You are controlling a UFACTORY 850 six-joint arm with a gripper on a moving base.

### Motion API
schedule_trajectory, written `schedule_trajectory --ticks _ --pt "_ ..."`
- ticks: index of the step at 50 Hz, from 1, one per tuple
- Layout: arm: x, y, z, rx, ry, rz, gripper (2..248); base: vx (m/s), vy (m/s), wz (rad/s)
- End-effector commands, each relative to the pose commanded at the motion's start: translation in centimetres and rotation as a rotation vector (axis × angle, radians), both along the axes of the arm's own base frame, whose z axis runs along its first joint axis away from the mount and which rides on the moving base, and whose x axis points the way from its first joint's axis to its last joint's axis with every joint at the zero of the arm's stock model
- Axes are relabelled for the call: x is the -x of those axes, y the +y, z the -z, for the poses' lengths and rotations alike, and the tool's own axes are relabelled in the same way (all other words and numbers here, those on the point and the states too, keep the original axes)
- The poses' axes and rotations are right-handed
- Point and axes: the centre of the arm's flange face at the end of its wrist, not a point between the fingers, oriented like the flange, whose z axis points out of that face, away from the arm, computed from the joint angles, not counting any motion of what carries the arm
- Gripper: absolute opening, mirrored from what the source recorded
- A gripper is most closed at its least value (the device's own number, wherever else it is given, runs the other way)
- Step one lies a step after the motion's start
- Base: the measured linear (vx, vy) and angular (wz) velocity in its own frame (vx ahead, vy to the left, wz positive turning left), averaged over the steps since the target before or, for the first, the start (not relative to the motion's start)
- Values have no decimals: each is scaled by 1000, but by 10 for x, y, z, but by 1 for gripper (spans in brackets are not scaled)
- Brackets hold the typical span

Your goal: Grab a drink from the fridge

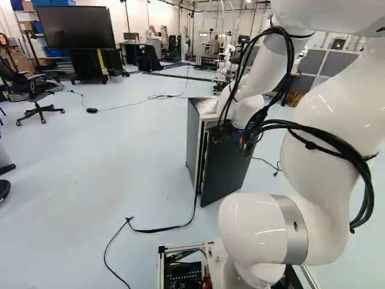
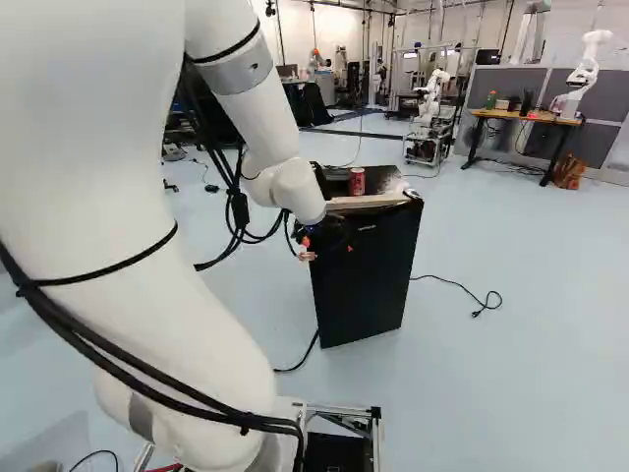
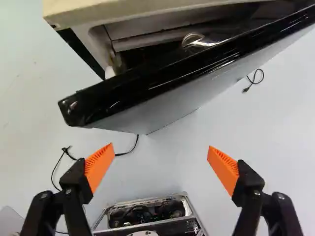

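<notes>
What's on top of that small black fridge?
A red can stands on the fridge. The robot's arm covers part of the top in both base views, so I can't tell whether anything else sits behind it.

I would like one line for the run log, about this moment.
gripper: open, empty | fridge door: ajar, ahead of gripper | red can: standing on top of fridge | drink grasp: not made

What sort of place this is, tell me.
Likely a robotics lab: another robot stands on a cart, a second white arm rises by a desk, and a big screen stands farther off.
</notes>
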Motion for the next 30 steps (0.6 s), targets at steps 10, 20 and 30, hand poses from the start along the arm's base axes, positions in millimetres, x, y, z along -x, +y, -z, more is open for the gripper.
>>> schedule_trajectory --ticks 10,20,30 --pt "-8 -1 11 -1 -8 -2 247 0 0 0" --pt "-16 -3 21 -2 -24 -4 247 0 0 0" --pt "-24 -4 32 -2 -42 -5 247 0 0 0"
